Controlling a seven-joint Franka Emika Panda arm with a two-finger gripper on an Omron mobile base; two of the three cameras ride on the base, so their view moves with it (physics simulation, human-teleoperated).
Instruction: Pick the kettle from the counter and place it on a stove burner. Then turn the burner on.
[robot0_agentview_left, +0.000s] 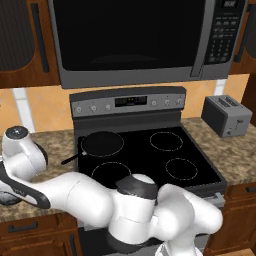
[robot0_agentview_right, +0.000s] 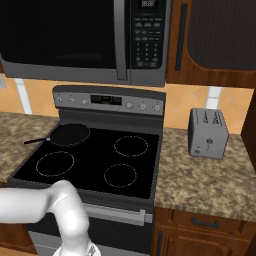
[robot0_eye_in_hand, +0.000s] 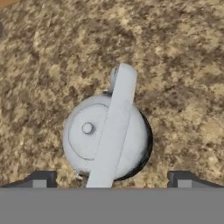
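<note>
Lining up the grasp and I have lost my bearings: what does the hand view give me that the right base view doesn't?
Hand view alone: the kettle seen from above, its arched handle running between the open gripper fingertips. Right base view alone: the cooktop with its stove burner rings, the frying pan, the toaster and the microwave. Shared: the speckled granite counter.

Frying pan (robot0_agentview_left: 102, 144) sits on upper-left burner of black cooktop (robot0_agentview_left: 150, 157). Toaster (robot0_agentview_left: 226, 115) on counter (robot0_agentview_left: 240, 150) at right. Microwave (robot0_agentview_left: 145, 37) fills frame top.
</note>
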